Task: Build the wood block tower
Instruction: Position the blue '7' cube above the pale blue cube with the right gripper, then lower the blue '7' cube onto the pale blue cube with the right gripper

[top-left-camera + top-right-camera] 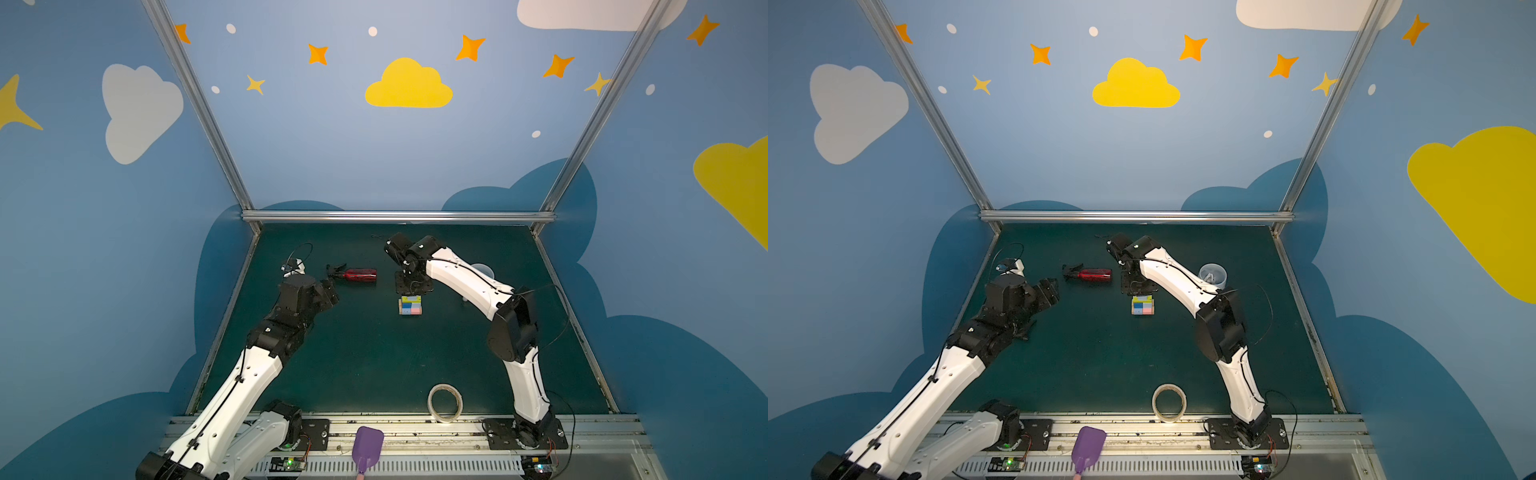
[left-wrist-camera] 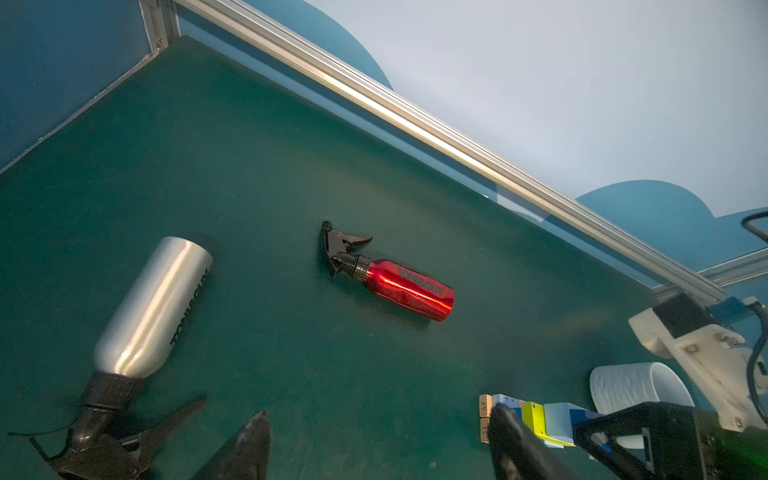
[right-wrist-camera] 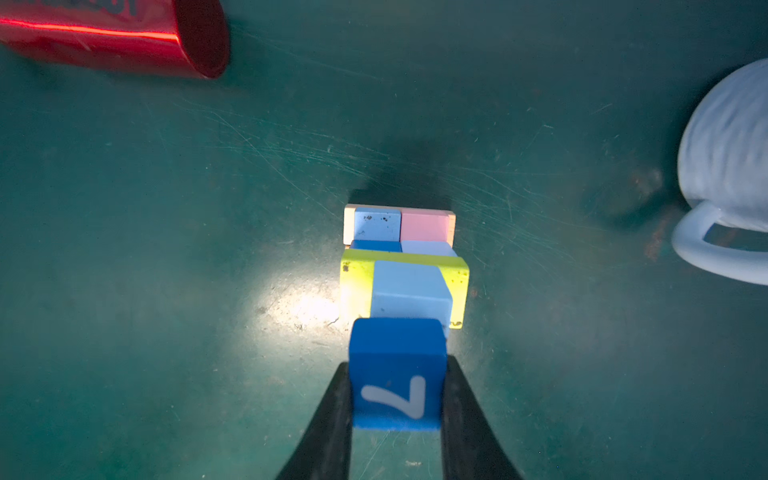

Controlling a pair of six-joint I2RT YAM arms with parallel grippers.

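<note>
In both top views the wood block tower [image 1: 410,305] [image 1: 1143,306] stands on the green table [image 1: 353,353] near its middle, toward the far half. It is a short stack with a yellow-green top and blue, light-blue and pink faces below. The right arm climbs from the near right edge, bends at a high elbow and reaches left, so that the right pincer [image 1: 412,287] points down just above the tower. The left arm stretches forward from the near left. The left pincer [image 1: 329,291] sits left of the red spray bottle [image 1: 359,275], well apart from the tower. A tape roll [image 1: 445,403] lies near the front edge.

In the left wrist view the left pincer's dark fingers [image 2: 245,449] stand spread wide with nothing between them. A silver spray bottle [image 2: 153,303] lies beside them and the red one farther off. The tower [image 2: 536,419] shows beside a white cup [image 2: 636,386].

In the right wrist view the right pincer [image 3: 397,395] pinches a dark blue cube [image 3: 397,374] marked with a white "7". Beyond it the tower shows an orange flat base carrying light-blue and pink pieces, with a dark blue and a pale cube by them. Nearer the cube lies a yellow-green flat block with a light-blue cube on it. Whether the held cube touches that cube I cannot tell.
</note>
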